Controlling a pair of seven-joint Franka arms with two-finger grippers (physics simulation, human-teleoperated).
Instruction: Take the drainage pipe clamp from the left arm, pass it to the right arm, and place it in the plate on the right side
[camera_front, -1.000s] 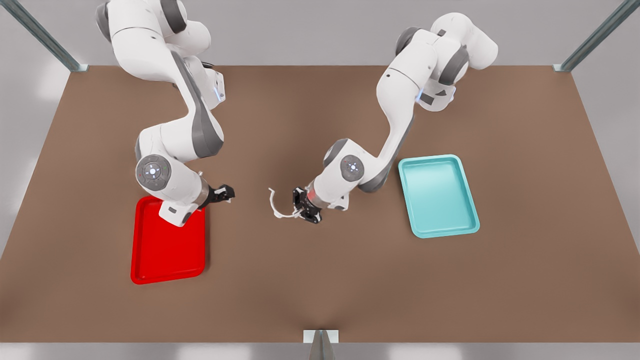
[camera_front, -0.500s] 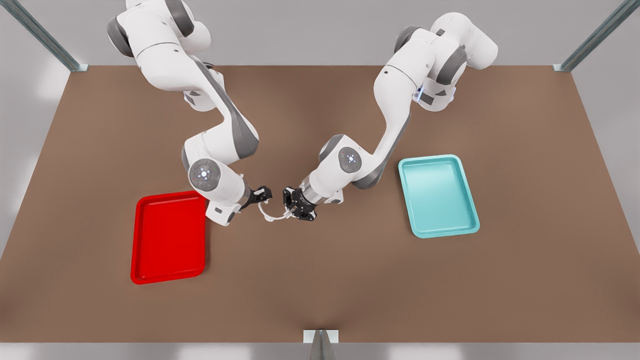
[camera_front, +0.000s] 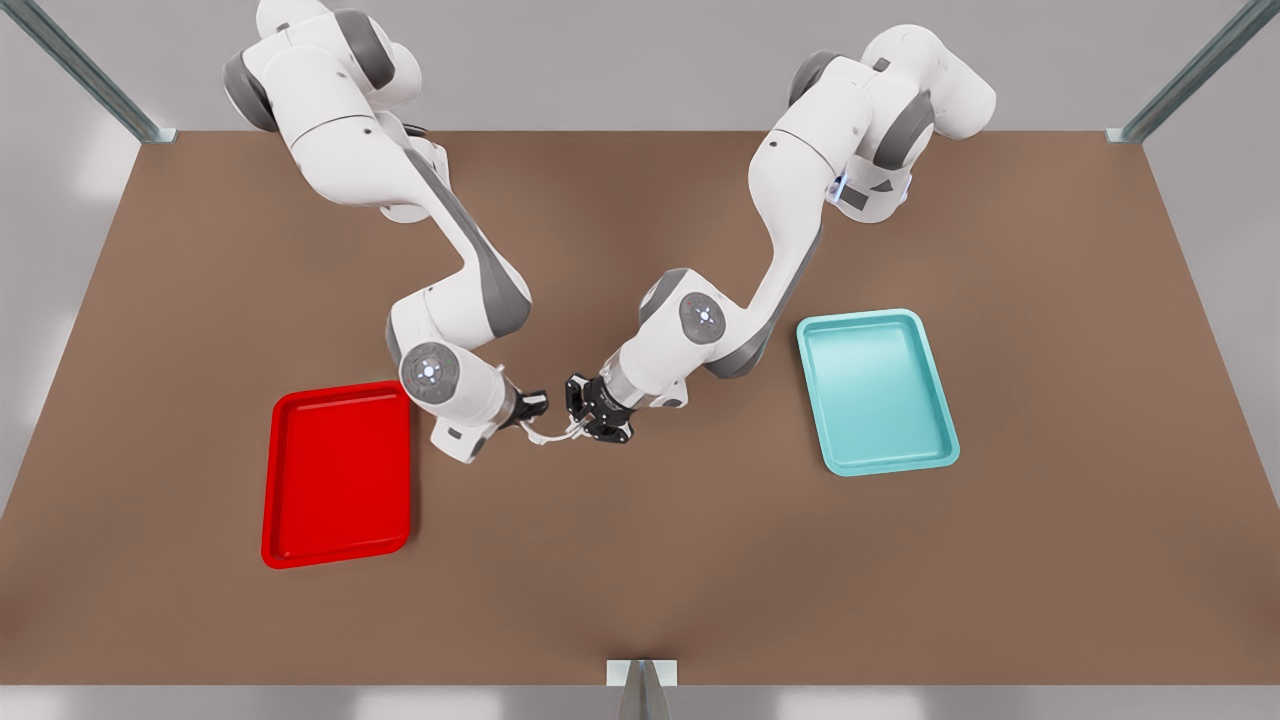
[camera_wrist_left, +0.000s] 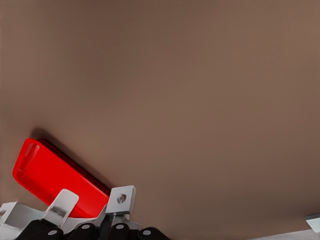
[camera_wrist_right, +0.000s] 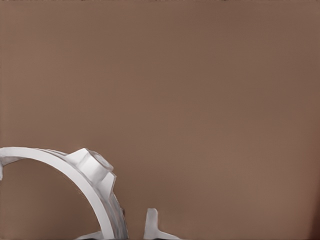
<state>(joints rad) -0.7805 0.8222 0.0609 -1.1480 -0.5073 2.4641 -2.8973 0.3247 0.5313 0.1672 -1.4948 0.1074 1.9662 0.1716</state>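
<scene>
The light, thin, likely springy clamp (camera_front: 550, 434) hangs over the tabletop (camera_front: 700, 560), one end pinched by the right gripper (camera_front: 592, 424), the free end, best taken near its tab, at the left gripper (camera_front: 532, 408), whose grip cannot be told.

The plate (camera_front: 337, 475) lies toward the table's (camera_front: 640, 580) left edge in the front view, the other tray (camera_front: 876, 392) toward the right; the clamp (camera_front: 548, 434) hangs between them, seemingly above the table.

Left claw (camera_front: 532, 405) swung from over red plate (camera_front: 337, 478) toward desk centre, now at free end of pipe clamp (camera_front: 548, 434). Right claw (camera_front: 588, 408), holding clamp's other end, shifted slightly toward it.
</scene>
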